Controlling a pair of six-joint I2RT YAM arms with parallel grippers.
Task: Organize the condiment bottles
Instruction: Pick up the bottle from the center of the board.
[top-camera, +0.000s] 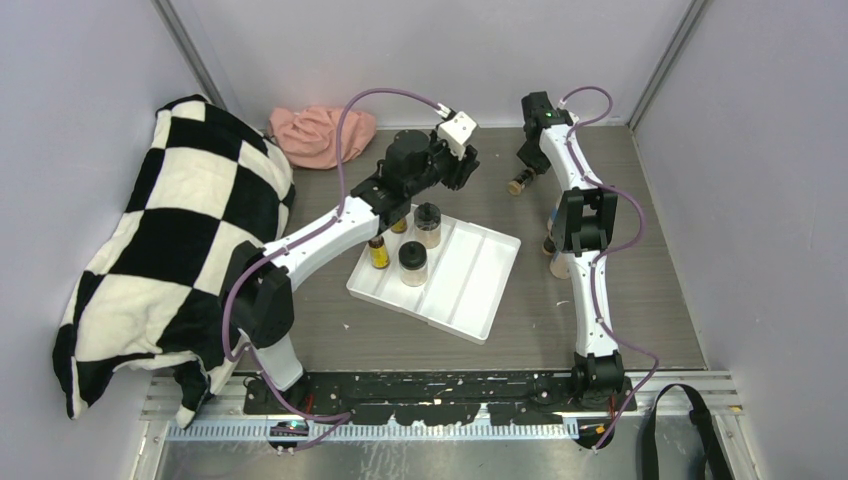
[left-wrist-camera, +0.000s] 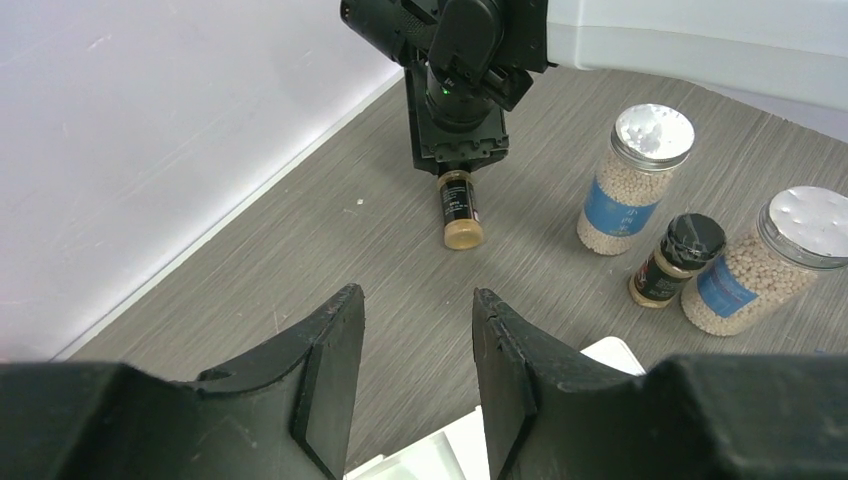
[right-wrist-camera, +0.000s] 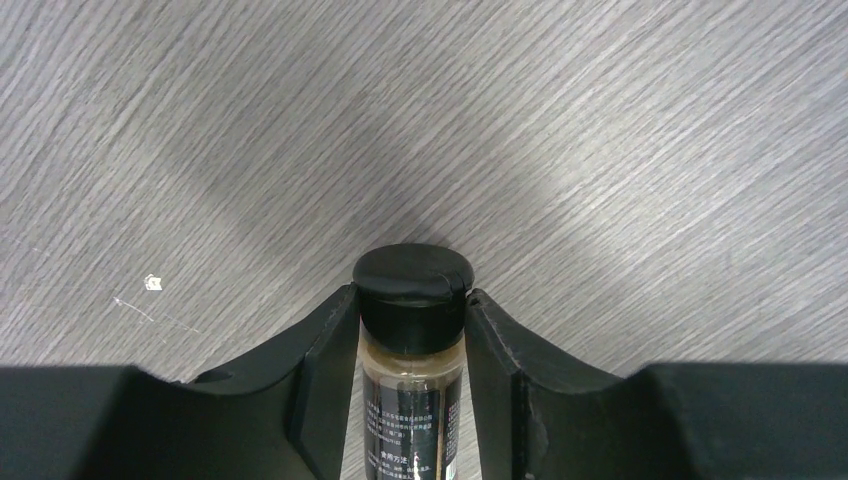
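Partway, I judge: two jars (top-camera: 413, 262) and two yellow bottles (top-camera: 379, 252) stand in the tray (top-camera: 470, 290), my right jaws pinch a small dark bottle (right-wrist-camera: 412, 385) lying on the tabletop (top-camera: 620, 300), left jaws spread empty, two large jars and a shaker left outside

Top view: bright, even overhead light, soft shadows under arms (top-camera: 330, 225) on bench (top-camera: 625, 305), sharp throughout. L wrist: glare blows out silver lids (left-wrist-camera: 653, 135); fingers (left-wrist-camera: 325, 380) near-black, slightly soft. R wrist: dark shadow wedge behind dark bottle (right-wrist-camera: 413, 330), bright sheen on bench grain, frame right.
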